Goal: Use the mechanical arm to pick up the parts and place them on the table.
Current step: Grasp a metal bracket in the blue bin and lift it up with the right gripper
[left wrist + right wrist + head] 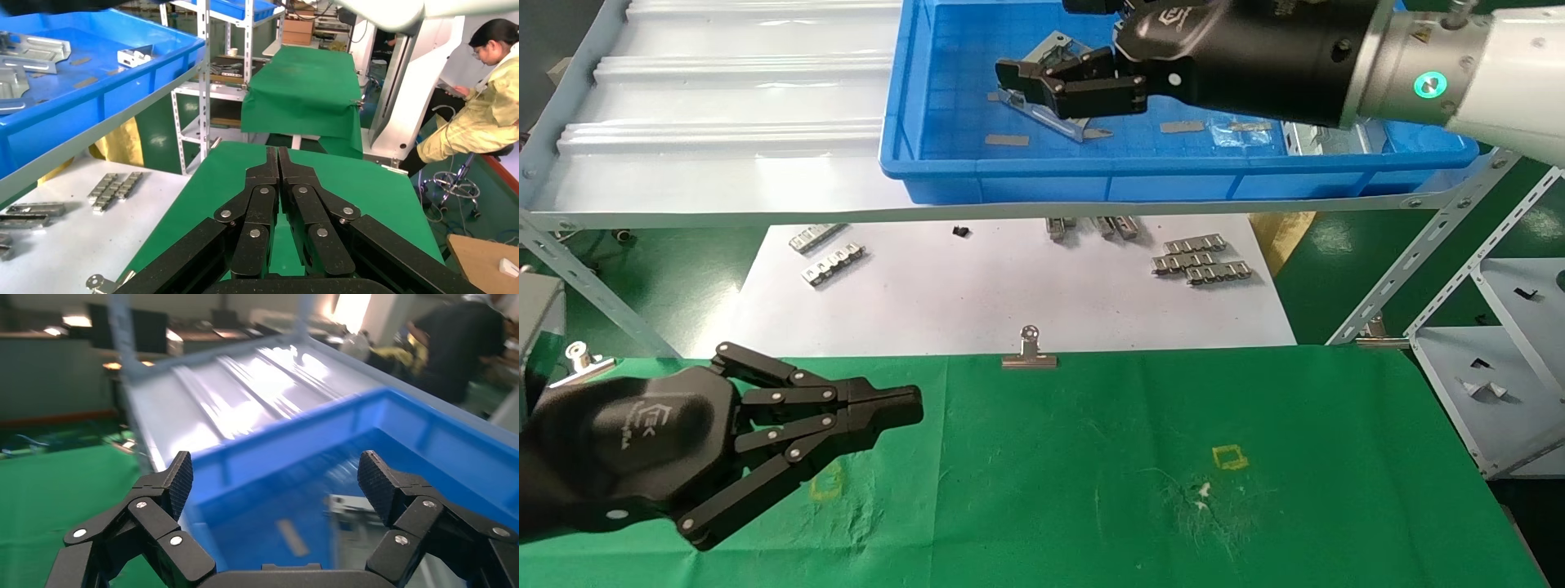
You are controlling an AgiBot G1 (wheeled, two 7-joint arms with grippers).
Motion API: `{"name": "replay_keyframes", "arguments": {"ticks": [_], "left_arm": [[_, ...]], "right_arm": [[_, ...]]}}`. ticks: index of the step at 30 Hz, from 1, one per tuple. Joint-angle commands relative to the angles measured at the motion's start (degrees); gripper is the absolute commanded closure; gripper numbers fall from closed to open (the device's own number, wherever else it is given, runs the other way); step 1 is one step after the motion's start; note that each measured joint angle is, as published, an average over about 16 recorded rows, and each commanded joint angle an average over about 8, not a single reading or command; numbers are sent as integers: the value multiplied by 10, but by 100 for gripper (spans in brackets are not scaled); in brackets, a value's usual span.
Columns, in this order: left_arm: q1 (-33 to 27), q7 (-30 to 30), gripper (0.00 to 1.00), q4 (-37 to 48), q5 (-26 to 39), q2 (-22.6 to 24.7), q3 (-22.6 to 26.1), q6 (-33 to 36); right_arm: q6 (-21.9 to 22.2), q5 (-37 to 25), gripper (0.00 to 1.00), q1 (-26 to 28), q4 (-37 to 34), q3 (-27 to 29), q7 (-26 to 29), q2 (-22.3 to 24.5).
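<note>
Brackets lie in the blue tray (pixel 1026 175) on the far shelf; one part (pixel 1054 51) sits just beneath the right gripper (pixel 1009 75). Only the right wrist view shows its fingers (pixel 177 478) spread wide. Left gripper (pixel 911 406) hovers over the green surface (pixel 1173 457), near left, fingers together.

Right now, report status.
Right gripper open over a part in the blue tray. Left gripper shut, parked over the table. Nothing blocking.
</note>
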Motion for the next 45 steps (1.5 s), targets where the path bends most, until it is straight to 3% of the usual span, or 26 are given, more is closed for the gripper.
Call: {"name": "replay_keyframes", "arguments": {"ticks": [1, 7, 11, 21, 24, 29, 31, 39, 45], "left_arm": [[0, 0, 100, 0, 0, 0, 0, 0], [0, 0, 100, 0, 0, 0, 0, 0], [0, 0, 100, 0, 0, 0, 0, 0], [0, 0, 100, 0, 0, 0, 0, 0], [0, 0, 100, 0, 0, 0, 0, 0], [0, 0, 100, 0, 0, 0, 0, 0], [0, 0, 100, 0, 0, 0, 0, 0], [0, 0, 100, 0, 0, 0, 1, 0], [0, 0, 100, 0, 0, 0, 1, 0]], "right_arm": [[19, -29, 0, 34, -50, -14, -6, -28], [118, -87, 0, 96, -184, -43, -46, -108], [174, -110, 0, 113, -225, -62, -60, -141], [172, -113, 2, 113, -207, -124, -20, -150], [172, -114, 26, 115, -206, -144, 0, -149], [176, -115, 86, 120, -205, -174, 30, -149], [176, -115, 98, 121, -202, -187, 40, -149], [175, -112, 100, 120, -187, -233, 78, -150], [201, -106, 100, 117, -180, -263, 105, -149]]}}
